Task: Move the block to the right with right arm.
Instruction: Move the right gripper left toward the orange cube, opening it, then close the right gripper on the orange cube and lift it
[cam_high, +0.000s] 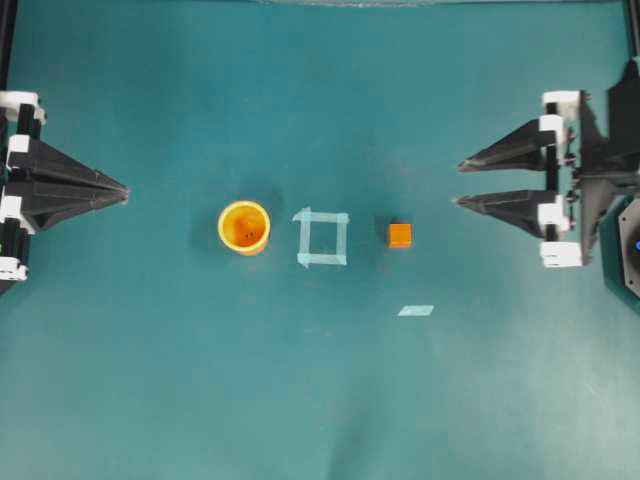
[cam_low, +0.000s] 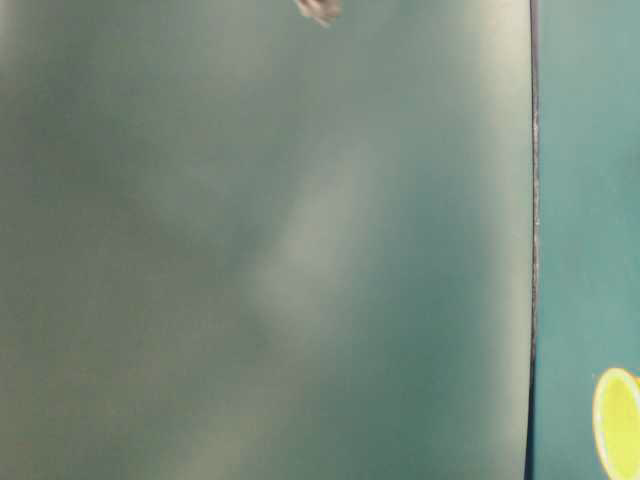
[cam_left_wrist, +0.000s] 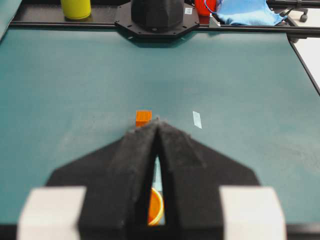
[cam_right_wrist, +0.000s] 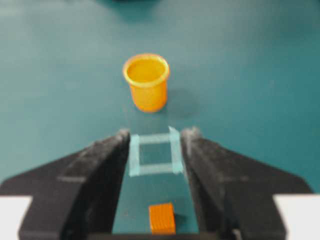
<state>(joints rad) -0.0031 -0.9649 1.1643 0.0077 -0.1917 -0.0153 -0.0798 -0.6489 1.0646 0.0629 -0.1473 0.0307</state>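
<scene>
Block (cam_high: 400, 235) sits square-on right of tape square (cam_high: 322, 238); right hand (cam_high: 458, 181) wide, empty.

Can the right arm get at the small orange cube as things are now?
Probably yes: the right gripper is open, and nothing lies between it and the small orange cube on the green table.

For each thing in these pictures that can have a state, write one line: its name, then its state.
block: flat on the table, right of the tape square, not held.
cup: upright, mouth open, left of the tape square.
tape square: stuck flat, nothing inside it.
tape strip: flat, alone.
left gripper: shut, holding nothing.
right gripper: open, holding nothing, clear of the block.
</scene>
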